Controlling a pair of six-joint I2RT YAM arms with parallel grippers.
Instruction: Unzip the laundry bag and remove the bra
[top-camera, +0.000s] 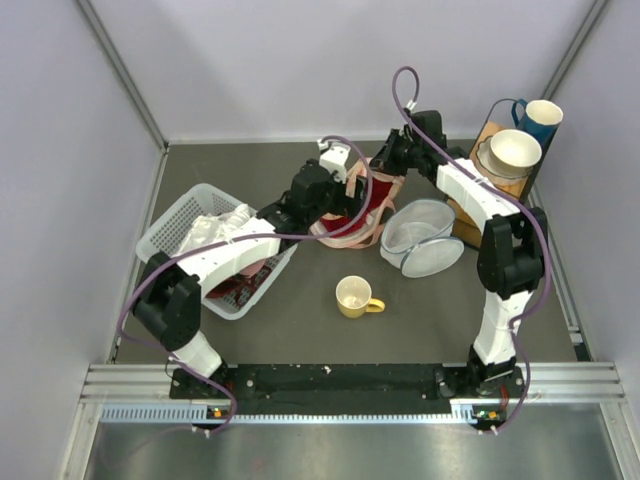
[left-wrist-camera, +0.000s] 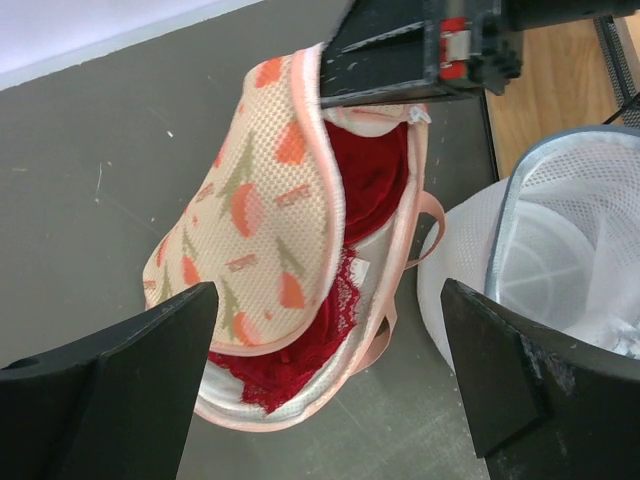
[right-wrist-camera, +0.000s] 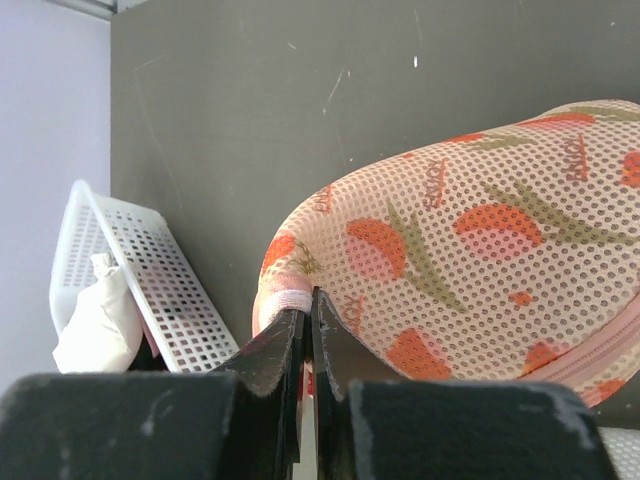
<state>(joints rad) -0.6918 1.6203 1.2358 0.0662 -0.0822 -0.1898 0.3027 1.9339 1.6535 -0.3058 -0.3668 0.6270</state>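
The laundry bag (top-camera: 345, 228) lies at the back middle of the table, peach-pink mesh with red prints. Its printed lid (left-wrist-camera: 270, 200) is lifted and the zip stands open. A red lace bra (left-wrist-camera: 365, 185) shows inside. My right gripper (top-camera: 388, 163) is shut on the pink rim of the lid (right-wrist-camera: 290, 297) and holds it up; its fingers (left-wrist-camera: 400, 60) show at the top of the left wrist view. My left gripper (left-wrist-camera: 325, 375) is wide open and empty, held well clear of the bra, which lies in the open bag beyond its fingers.
A round white mesh container with blue trim (top-camera: 425, 238) lies right of the bag, close to my left gripper's right finger (left-wrist-camera: 540, 380). A white basket with cloth (top-camera: 205, 245) stands at the left. A yellow mug (top-camera: 355, 297) stands in front. A wooden rack with bowls (top-camera: 510, 155) is at the back right.
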